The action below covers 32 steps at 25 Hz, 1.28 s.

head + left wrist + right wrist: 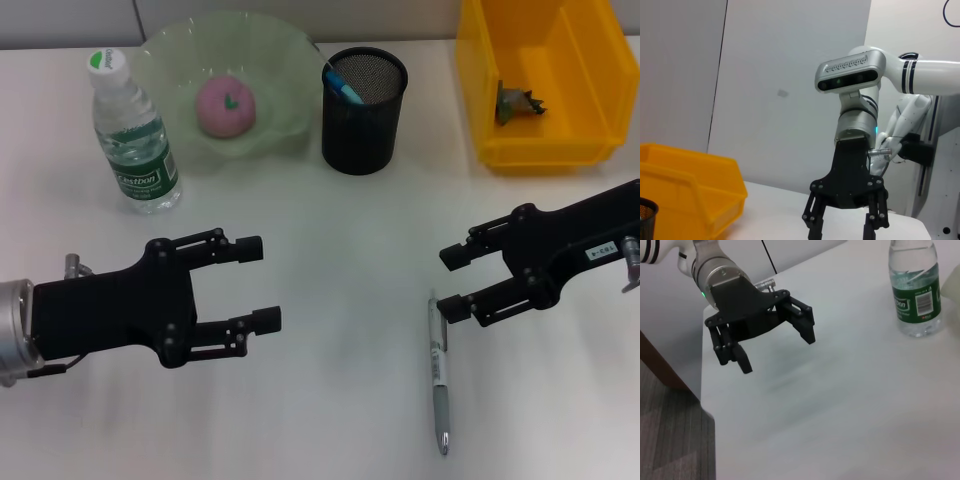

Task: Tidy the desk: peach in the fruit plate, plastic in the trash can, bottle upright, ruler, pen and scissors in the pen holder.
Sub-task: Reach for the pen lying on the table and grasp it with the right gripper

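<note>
Head view alone shows pen (438, 385) flat on table (330, 240), peach (226, 105) in fruit plate (270, 60), right gripper (454, 283) spread wide just above pen's upper end, not touching, left gripper (259, 283) splayed open, bottle (914, 287) upright

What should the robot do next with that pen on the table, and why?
Probably the right gripper should drop a little and close on the pen. The pen lies flat on the table, not yet in the pen holder, and this open gripper hangs just above the pen's top end. The peach is already in the plate and the bottle stands upright.
</note>
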Available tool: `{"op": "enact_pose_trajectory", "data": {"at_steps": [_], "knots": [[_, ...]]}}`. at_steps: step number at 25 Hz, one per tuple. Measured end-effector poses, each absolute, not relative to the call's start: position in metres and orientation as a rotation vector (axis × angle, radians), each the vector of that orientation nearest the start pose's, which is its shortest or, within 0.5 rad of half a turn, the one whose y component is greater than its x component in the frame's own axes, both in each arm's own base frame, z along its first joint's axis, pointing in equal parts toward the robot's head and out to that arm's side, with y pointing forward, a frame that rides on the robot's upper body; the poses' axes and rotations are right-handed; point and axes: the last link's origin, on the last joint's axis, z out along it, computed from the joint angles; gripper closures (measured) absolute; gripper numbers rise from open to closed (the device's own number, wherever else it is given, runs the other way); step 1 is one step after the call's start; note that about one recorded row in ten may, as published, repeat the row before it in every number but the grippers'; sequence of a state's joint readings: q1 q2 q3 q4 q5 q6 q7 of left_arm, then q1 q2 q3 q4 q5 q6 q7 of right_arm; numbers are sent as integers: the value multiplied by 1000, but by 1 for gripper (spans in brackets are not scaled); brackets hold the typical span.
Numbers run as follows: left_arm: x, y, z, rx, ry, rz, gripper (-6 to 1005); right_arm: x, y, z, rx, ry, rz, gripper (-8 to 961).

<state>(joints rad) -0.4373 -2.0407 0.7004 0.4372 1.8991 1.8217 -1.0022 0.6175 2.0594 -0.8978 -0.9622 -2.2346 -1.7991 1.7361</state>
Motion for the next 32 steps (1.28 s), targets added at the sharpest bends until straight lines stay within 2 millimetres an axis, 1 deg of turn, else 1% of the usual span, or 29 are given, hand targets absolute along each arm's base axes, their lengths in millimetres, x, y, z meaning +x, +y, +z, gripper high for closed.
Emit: {"op": "enact_pose_trajectory", "data": {"at_steps": [4, 8, 13, 14, 15, 16, 19, 20, 21, 25, 26, 32], "knots": [[-274, 263, -11, -2801, -345, -1037, 223, 213, 331, 15, -3118, 592, 190, 242], [-274, 263, -11, -2801, -345, -1034, 223, 205, 335, 17, -3129, 616, 123, 245], [-272, 264, -12, -2811, -337, -1033, 223, 183, 342, 13, -3149, 665, -120, 249], [-272, 264, -13, -2813, -336, -1033, 223, 177, 343, 11, -3155, 671, -185, 250], [-271, 265, -13, -2815, -334, -1032, 224, 169, 345, 7, -3154, 691, -294, 251], [-271, 265, -13, -2815, -333, -1032, 224, 169, 345, 7, -3154, 691, -294, 251], [-271, 265, -13, -2815, -333, -1031, 224, 157, 349, 2, -3120, 726, -448, 254], [-271, 265, -13, -2815, -333, -1029, 224, 151, 352, -1, -3090, 742, -534, 255], [-271, 265, -13, -2815, -333, -1029, 224, 151, 352, -1, -3090, 742, -534, 255], [-272, 266, -13, -2813, -335, -1024, 224, 136, 357, -11, -2994, 783, -733, 259], [-272, 266, -13, -2813, -335, -1024, 224, 136, 357, -11, -2994, 783, -733, 259], [-272, 266, -14, -2809, -338, -1016, 224, 120, 357, -28, -2897, 897, -888, 264]]}}
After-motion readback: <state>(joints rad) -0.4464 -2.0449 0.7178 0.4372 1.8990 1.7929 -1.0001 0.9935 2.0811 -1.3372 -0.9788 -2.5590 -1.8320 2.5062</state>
